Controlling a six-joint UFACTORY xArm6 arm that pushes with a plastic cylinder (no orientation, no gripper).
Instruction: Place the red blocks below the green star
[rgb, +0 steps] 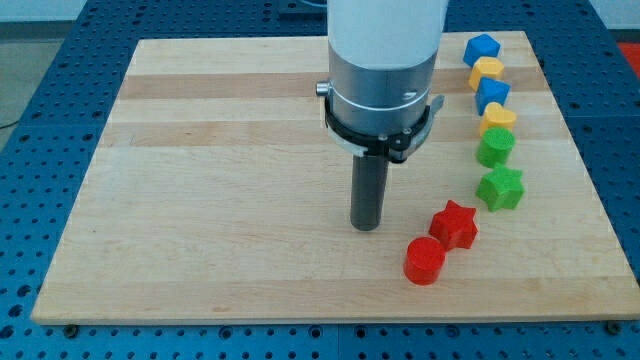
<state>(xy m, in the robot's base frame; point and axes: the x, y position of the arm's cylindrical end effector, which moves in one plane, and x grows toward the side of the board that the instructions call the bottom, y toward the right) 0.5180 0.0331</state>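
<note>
A green star (500, 188) lies at the view's right, at the bottom of a column of blocks. A red star (455, 224) lies just below and left of it, a small gap between them. A red cylinder (425, 260) touches the red star's lower left side. My tip (367, 226) rests on the board to the left of the red star and up-left of the red cylinder, apart from both.
Above the green star, a column runs up the right side: a green hexagon-like block (495, 147), a yellow block (499, 118), a blue block (492, 94), a yellow block (487, 70) and a blue pentagon-like block (481, 48). The wooden board (200, 200) lies on a blue perforated table.
</note>
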